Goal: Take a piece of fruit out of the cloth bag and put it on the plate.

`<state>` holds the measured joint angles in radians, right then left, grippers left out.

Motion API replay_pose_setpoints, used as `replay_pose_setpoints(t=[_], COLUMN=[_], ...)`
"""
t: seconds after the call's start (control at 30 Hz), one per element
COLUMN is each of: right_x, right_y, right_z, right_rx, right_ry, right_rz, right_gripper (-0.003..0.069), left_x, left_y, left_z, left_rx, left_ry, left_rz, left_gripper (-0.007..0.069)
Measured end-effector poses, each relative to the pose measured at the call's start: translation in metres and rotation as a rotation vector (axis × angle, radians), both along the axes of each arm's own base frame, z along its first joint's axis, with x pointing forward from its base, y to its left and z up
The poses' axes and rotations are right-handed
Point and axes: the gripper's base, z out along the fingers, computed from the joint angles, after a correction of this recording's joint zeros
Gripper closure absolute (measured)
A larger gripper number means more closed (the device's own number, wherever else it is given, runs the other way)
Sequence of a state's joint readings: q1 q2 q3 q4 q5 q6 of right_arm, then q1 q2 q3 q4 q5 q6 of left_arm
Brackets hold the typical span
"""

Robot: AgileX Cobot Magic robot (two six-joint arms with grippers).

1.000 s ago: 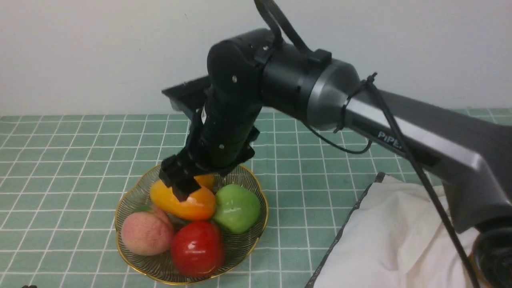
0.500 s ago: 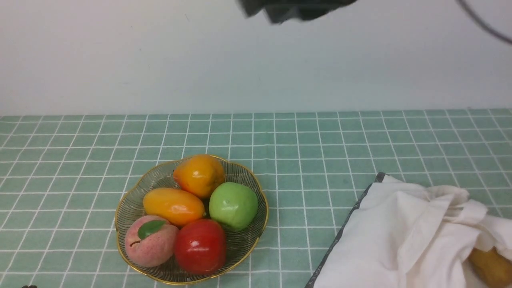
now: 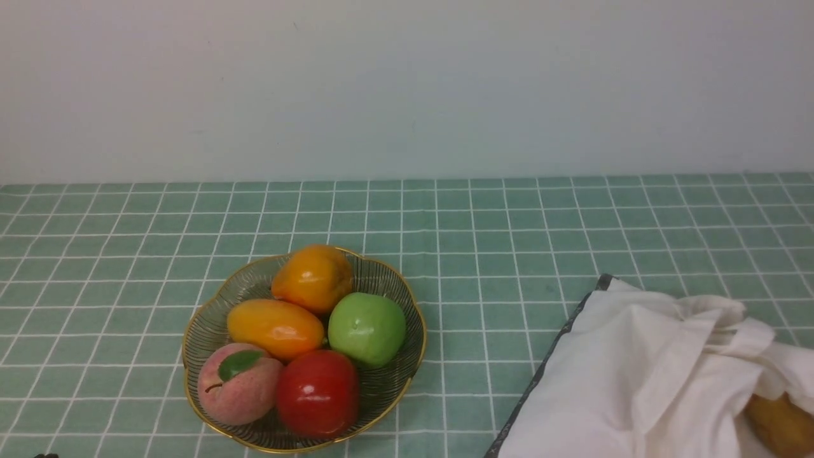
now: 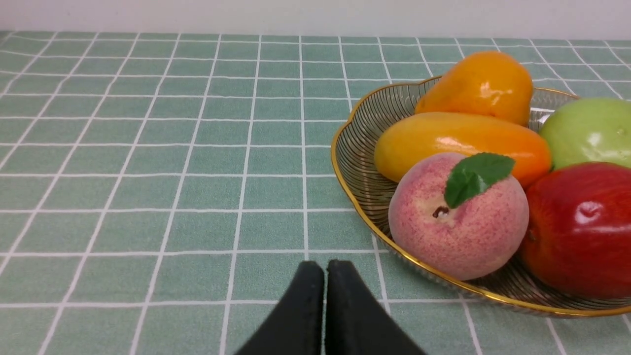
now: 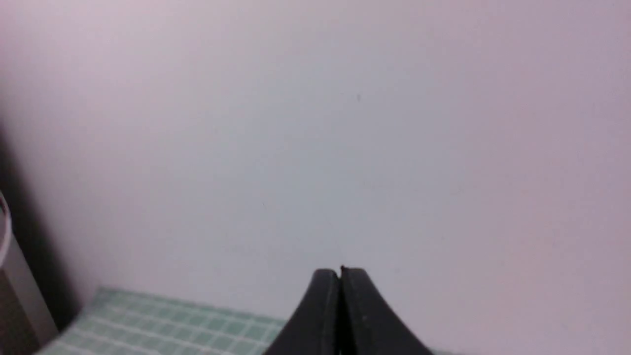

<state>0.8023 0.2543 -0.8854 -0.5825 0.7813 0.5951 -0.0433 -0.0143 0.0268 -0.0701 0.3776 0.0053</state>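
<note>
Front view: neither arm shows. The plate [image 3: 191,331], clear ribbed glass with a wavy gold rim, stands on the green checked counter [image 3: 509,229], left of centre and toward the near edge. Five fruits fill it. The piece of fruit [image 3: 275,328], a glossy oval shading from yellow to orange, lies on the plate's left side. Just behind it, at the far side, sits a rounder orange fruit [image 3: 313,278]. A green apple [image 3: 367,328] is on the right, a red apple [image 3: 317,393] at the near side, and a pink peach [image 3: 238,384] with a green leaf at the near left. The fruits crowd together, neighbours touching. The cloth bag [image 3: 636,375], off-white with a dark grey edge strip, lies crumpled at the near right, apart from the plate. A dull brownish-yellow fruit [image 3: 779,425] shows at its opening by the right edge.

Left wrist view: the left gripper [image 4: 325,271] has its black tips pressed together, holding nothing, well above the counter, to the near left of the plate.

Right wrist view: the right gripper [image 5: 340,276] is fully closed and empty, pointing at the pale wall [image 5: 315,123], with a strip of the counter below it.
</note>
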Motion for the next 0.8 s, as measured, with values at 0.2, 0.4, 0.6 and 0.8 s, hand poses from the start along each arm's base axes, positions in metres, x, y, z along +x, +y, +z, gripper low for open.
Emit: replay_pose_setpoints(t=[0.2, 0.4, 0.6, 0.8], right_x=[-0.025, -0.021, -0.022, -0.023], right_y=[-0.02, -0.009, -0.003, -0.002], right_z=[-0.05, -0.063, -0.067, -0.067], right_rx=[0.032, 0.05, 0.099, 0.115], right_ry=[-0.128, -0.089, -0.038, -0.03], right_rz=[0.036, 0.099, 0.163, 0.179], right_gripper=[0.0673, 0.0673, 0.0673, 0.0673], left_x=[0.0, 0.0, 0.0, 0.0], left_y=[0.0, 0.0, 0.0, 0.0], left_z=[0.0, 0.0, 0.0, 0.0], left_rx=[0.0, 0.001, 0.001, 0.001], left_ry=[0.0, 0.0, 0.0, 0.0], left_rz=[0.0, 0.0, 0.0, 0.0], left_gripper=[0.0632, 0.0632, 0.0632, 0.0632])
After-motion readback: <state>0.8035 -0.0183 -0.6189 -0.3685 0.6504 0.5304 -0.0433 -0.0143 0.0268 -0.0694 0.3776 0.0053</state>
